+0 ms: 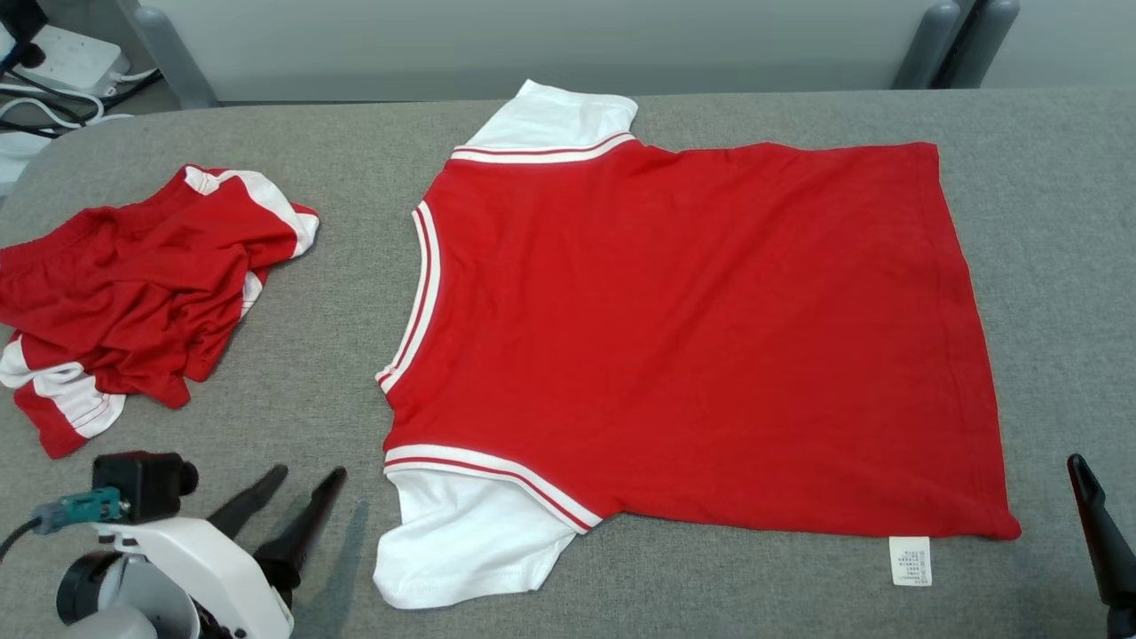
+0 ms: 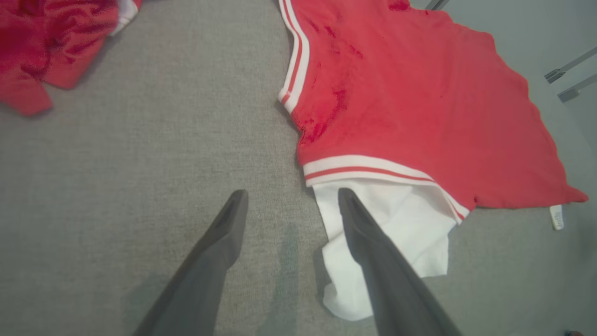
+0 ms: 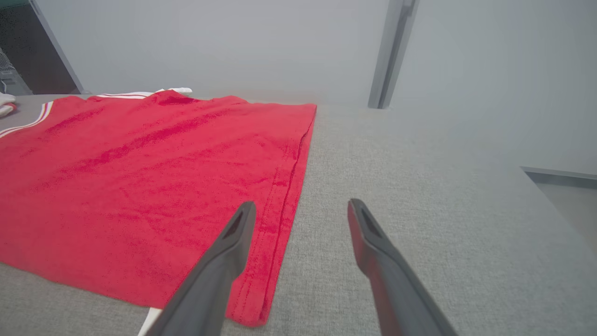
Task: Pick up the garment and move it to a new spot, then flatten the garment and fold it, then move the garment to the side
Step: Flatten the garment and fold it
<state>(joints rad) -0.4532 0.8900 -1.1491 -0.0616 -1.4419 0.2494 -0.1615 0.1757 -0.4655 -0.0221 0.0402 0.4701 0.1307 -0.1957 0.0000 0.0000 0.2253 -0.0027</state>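
1. Head view: the red T-shirt (image 1: pixel 692 337) lies flat mid-frame, collar left, hem right. The left gripper (image 1: pixel 309 475) at lower left is spread and empty, just left of the near white sleeve (image 1: pixel 461 532).
2. Left wrist view: one finger overlaps that sleeve.
3. Right wrist view: the right gripper (image 3: pixel 301 207), wide and empty, straddles the hem at the lower middle.

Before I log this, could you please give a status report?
Left gripper, right gripper open, empty. Red shirt flat, unfolded. Crumpled garment apart, leftward.

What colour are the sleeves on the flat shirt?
White; the sleeves join the red shirt at a red-and-white striped band. Head view shows it best.
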